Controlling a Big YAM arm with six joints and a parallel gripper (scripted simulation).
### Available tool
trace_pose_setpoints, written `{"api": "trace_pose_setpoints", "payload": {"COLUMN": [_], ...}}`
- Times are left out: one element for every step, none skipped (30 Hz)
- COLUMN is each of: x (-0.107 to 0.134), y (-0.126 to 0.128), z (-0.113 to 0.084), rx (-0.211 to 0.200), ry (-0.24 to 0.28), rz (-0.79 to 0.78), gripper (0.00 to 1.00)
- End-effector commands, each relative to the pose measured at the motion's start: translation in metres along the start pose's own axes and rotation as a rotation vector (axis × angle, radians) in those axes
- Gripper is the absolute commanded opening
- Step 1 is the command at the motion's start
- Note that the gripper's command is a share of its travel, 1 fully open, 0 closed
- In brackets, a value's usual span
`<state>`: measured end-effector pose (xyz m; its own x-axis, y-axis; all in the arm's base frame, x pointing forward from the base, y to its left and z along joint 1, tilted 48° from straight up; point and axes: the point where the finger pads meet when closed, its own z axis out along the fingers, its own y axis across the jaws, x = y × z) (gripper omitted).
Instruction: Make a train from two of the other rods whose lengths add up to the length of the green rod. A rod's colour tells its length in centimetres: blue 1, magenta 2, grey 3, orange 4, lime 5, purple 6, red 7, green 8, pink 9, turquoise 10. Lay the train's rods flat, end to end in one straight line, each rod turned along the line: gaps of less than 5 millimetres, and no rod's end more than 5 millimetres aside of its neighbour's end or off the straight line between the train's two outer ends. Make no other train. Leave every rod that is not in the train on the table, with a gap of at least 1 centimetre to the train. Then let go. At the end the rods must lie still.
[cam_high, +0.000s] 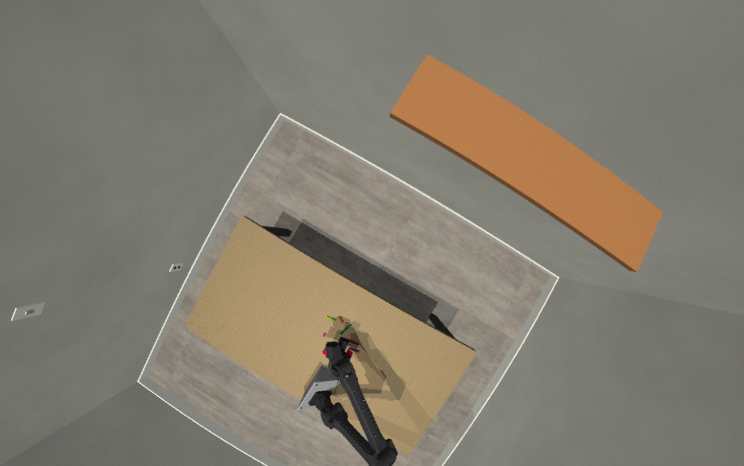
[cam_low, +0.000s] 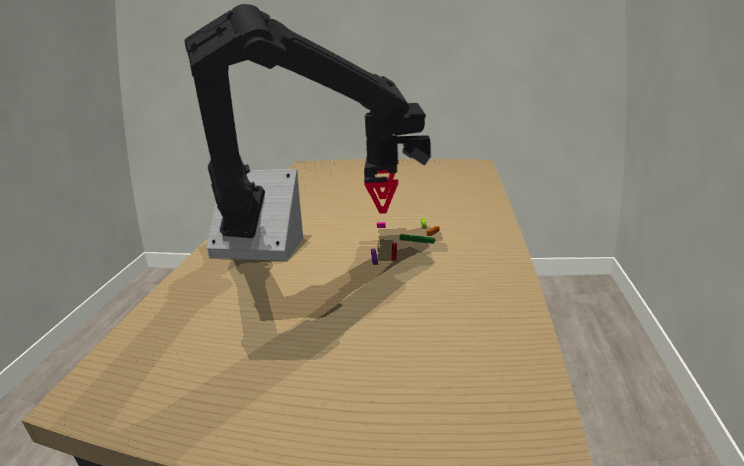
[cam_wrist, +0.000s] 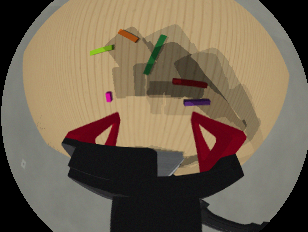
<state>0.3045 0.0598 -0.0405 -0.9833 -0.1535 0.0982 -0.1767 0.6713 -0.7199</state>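
My gripper (cam_wrist: 155, 115) (cam_low: 382, 211) is open and empty, above the table, with the rods ahead of it in the wrist view. The magenta rod (cam_wrist: 109, 97) (cam_low: 381, 225) (cam_high: 324, 334) lies alone at the left. The purple rod (cam_wrist: 197, 102) (cam_low: 374, 256) lies at the right, close to the red rod (cam_wrist: 189, 83) (cam_low: 394, 251), not touching it. The green rod (cam_wrist: 155, 55) (cam_low: 417, 238) (cam_high: 345, 329) lies slanted beyond. The orange rod (cam_wrist: 128, 36) (cam_low: 433, 230) and the lime rod (cam_wrist: 102, 50) (cam_low: 423, 223) lie apart at the far left. All lie flat; no two are joined.
The table (cam_high: 263, 296) (cam_low: 466, 340) carries the arm's grey slanted base (cam_low: 280, 214) (cam_high: 318, 390). Shadows of the arm fall over the green, red and orange rods' area. An orange panel (cam_high: 527, 159) is on the wall, away from the table.
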Motion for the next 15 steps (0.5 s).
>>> {"api": "trace_pose_setpoints", "payload": {"x": [-0.006,-0.006,-0.005,-0.009,-0.009,-0.009,-0.01,-0.01,-0.01,-0.01,-0.005,-0.005,-0.005,-0.005,-0.004], "y": [-0.01,-0.01,-0.002,-0.002,-0.002,-0.002,-0.005,-0.007,-0.007,-0.006,-0.016,-0.016,-0.017,-0.016,-0.009], "z": [-0.004,-0.004,-0.012,-0.014,-0.014,-0.014,-0.011,-0.009,-0.009,-0.01,-0.003,-0.003,-0.003,-0.004,-0.011], "rx": [-0.013,-0.013,-0.012,-0.016,-0.016,-0.016,-0.017,-0.017,-0.017,-0.017,-0.014,-0.014,-0.012,-0.013,-0.013], "ry": [-0.02,-0.022,-0.045,-0.05,-0.05,-0.05,-0.04,-0.035,-0.035,-0.036,-0.022,-0.021,-0.02,-0.022,-0.044], "rz": [0.118,0.117,0.094,0.1,0.1,0.1,0.111,0.115,0.115,0.113,0.224,0.223,0.221,0.219,0.197], "gripper": [1.0,1.0,1.0,1.0,1.0,1.0,1.0,1.0,1.0,1.0,1.0,1.0,1.0,1.0,1.0]}}
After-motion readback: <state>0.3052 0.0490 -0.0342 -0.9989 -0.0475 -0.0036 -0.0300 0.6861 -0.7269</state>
